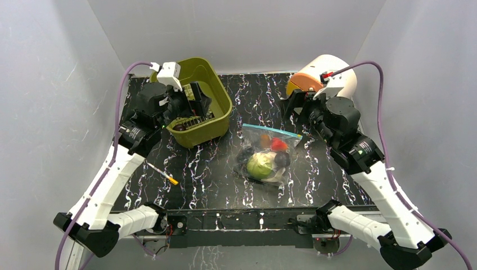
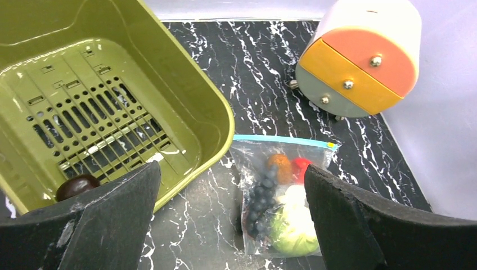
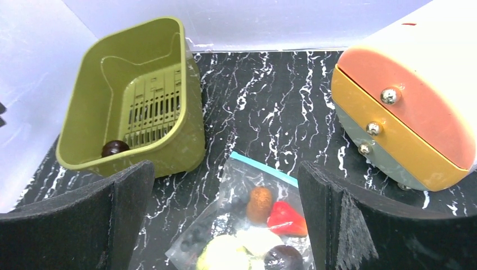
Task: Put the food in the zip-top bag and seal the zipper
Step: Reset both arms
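The left gripper (image 2: pixel 230 219) hangs over the green bin (image 2: pixel 185 84) with its jaws spread wide and nothing between them. One dark round fruit (image 2: pixel 77 185) lies on the slotted floor of the bin, in a corner. The bin stands at the far left of the black marbled table (image 1: pixel 197 174).

The right gripper (image 3: pixel 225 222) is also spread wide and empty. It is raised above the table just in front of the round drawer box (image 3: pixel 405 112), which stands at the far right.

The clear bag (image 2: pixel 256 154) lies flat near the middle of the table, between the two grippers and apart from both. Its blue strip (image 2: pixel 281 139) runs straight along the far edge; I cannot tell whether it is pressed shut along its whole length. Inside the bag are a pale green cabbage (image 1: pixel 259 165), a dark bunch of grapes (image 2: pixel 260 197), a white piece (image 2: pixel 295 197), an orange fruit (image 3: pixel 259 203) and a red fruit (image 3: pixel 287 219), all bunched close together. A thin stick with a yellow tip (image 1: pixel 163 173) lies on the table near the left arm, well apart from the bag.
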{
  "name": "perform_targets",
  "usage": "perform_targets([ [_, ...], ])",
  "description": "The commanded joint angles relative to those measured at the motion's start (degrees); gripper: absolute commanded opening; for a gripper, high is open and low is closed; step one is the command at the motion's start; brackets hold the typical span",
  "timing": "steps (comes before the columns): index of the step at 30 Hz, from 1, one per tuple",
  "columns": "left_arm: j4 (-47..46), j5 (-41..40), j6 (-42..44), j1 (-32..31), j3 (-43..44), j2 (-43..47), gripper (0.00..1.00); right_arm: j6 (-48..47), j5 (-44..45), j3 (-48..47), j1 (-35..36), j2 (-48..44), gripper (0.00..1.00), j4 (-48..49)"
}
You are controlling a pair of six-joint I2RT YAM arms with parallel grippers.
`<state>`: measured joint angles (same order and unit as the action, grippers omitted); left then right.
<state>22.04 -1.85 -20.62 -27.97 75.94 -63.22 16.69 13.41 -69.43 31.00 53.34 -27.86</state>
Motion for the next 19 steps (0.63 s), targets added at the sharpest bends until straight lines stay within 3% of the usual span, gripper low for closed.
perform_targets([
  [1,3.5,-2.1,2.5,0.0,1.4,1.9,0.98,3.8,-1.8,-0.1,-0.1,-2.4,0.98,3.0],
  [9,0.1,-0.7,3.0,0.0,-5.5,7.8,0.98,7.6,-4.4,4.1,-0.1,-6.1,0.98,1.9],
  [19,0.5,0.4,3.5,0.0,-6.7,9.3,0.98,6.2,-4.6,3.7,-0.1,-5.9,0.98,2.6],
])
